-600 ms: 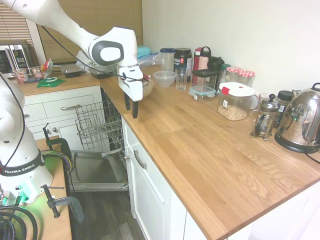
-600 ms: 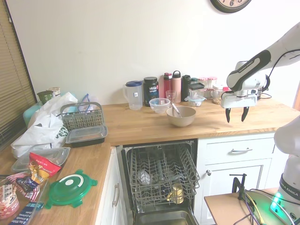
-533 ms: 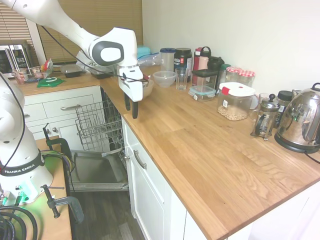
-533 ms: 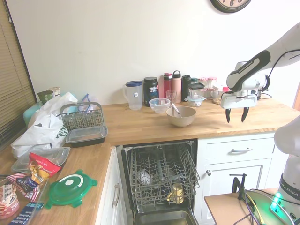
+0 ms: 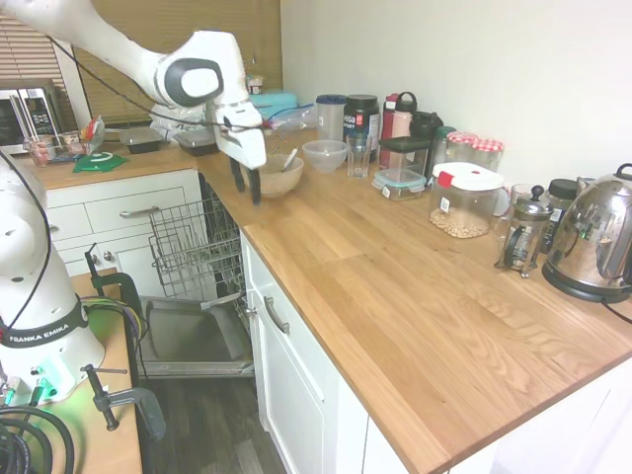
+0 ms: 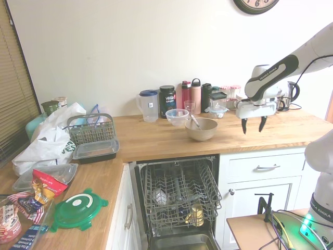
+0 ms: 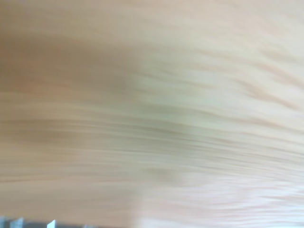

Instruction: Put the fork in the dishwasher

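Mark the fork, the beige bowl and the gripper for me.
fork [image 6: 193, 121], second exterior view, on its handle.
beige bowl [image 6: 201, 132], second exterior view, on its outer wall.
gripper [image 6: 253, 125], second exterior view, midway between the fingertips.

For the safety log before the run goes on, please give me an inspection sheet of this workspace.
Surface: wooden countertop, mostly bare near its front edge.
Job's things: fork leans in beige bowl; dishwasher open, rack pulled out.
Clutter: bottles, jars and clear pitcher along the wall; kettle; green lid; plastic bags.
End effector: gripper open, empty, above the countertop beside the bowl.
Cables: black cable runs along the arm.
Surroundings: white drawer cabinets, window blinds, wall clock.
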